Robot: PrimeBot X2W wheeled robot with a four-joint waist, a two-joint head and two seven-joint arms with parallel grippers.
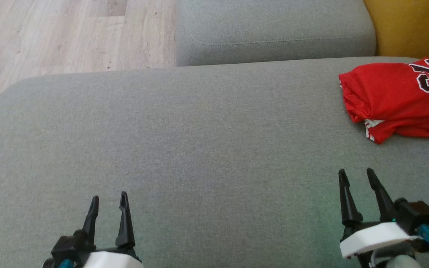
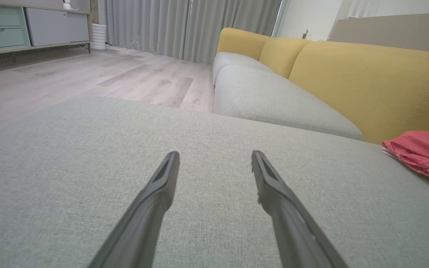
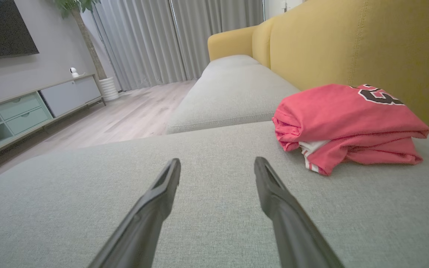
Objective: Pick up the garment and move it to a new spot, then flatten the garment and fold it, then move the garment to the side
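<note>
The garment (image 1: pixel 395 96) is a red jersey with black and white numbers, lying folded in a compact stack at the far right of the grey sofa cushion (image 1: pixel 199 141). It also shows at the right edge of the left wrist view (image 2: pixel 421 152) and up close in the right wrist view (image 3: pixel 348 123). My right gripper (image 1: pixel 356 174) hovers open over the cushion, below the garment and apart from it. At the lower left, my left gripper (image 1: pixel 109 198) is open too, with nothing between its fingers.
A second grey seat cushion (image 1: pixel 274 29) lies beyond the one in front. The yellow backrest (image 1: pixel 412 26) rises at the right, close behind the garment. Wooden floor (image 1: pixel 62 37) lies to the left, with a low cabinet (image 3: pixel 32 108) and curtains (image 2: pixel 184 26) farther off.
</note>
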